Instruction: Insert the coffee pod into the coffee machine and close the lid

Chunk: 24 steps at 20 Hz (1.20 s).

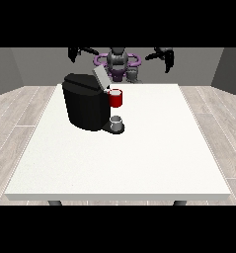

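The black coffee machine (86, 106) stands on the left half of the white table (154, 148), its grey lid (100, 75) tilted up and open. A red thing at the machine (116, 98) sits at its front top. On the machine's base rests a small grey cup-like thing (117, 123). Another grey thing (133, 74) shows at the table's far edge beside the robot's torso; I cannot tell it for the pod. The hand at the view's left (80, 51) and the hand at the view's right (164, 53) are both raised behind the table, fingers relaxed, holding nothing.
The robot's torso (117, 60) stands behind the table's far edge. White tabletop stretches to the right of the machine and in front of it. Wooden floor surrounds the table.
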Each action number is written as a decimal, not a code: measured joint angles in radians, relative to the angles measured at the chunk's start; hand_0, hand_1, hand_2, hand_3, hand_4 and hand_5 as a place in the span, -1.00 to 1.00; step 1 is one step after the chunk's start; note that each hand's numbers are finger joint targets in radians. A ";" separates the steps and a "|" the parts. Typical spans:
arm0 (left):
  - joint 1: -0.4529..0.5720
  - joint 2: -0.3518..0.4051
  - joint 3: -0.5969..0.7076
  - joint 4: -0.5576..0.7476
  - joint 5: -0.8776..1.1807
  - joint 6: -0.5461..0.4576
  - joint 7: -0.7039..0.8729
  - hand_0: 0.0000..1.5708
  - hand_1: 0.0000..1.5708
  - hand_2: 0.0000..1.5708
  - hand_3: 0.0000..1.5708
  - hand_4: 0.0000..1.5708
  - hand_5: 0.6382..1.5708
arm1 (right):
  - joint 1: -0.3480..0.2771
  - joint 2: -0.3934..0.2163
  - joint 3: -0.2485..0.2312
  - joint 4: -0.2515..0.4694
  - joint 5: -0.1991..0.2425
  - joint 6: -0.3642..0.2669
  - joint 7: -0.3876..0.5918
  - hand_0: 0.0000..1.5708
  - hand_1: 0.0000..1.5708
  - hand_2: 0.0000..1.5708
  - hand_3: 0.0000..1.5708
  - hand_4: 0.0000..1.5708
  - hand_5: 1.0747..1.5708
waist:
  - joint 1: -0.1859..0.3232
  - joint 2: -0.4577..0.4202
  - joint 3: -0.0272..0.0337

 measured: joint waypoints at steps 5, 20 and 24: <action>0.066 -0.013 -0.050 -0.107 0.048 -0.006 0.022 -1.00 -1.00 -1.00 -1.00 -0.50 1.00 | -0.074 -0.032 -0.019 -0.010 -0.005 0.011 0.046 -1.00 -1.00 -1.00 -1.00 -1.00 1.00 | 0.026 0.033 0.0002; 0.157 0.000 -0.185 -0.436 0.176 0.032 0.126 -1.00 -1.00 -1.00 -1.00 -0.56 1.00 | -0.283 -0.056 -0.133 0.144 -0.146 0.046 0.096 -1.00 -1.00 -1.00 -1.00 -0.93 1.00 | 0.071 0.213 0.0003; 0.202 -0.003 -0.204 -0.527 0.198 0.031 0.153 -1.00 -1.00 -1.00 -1.00 -0.54 1.00 | -0.315 -0.050 -0.117 0.181 -0.139 0.042 0.091 -1.00 -1.00 -1.00 -1.00 -1.00 1.00 | 0.068 0.245 0.0001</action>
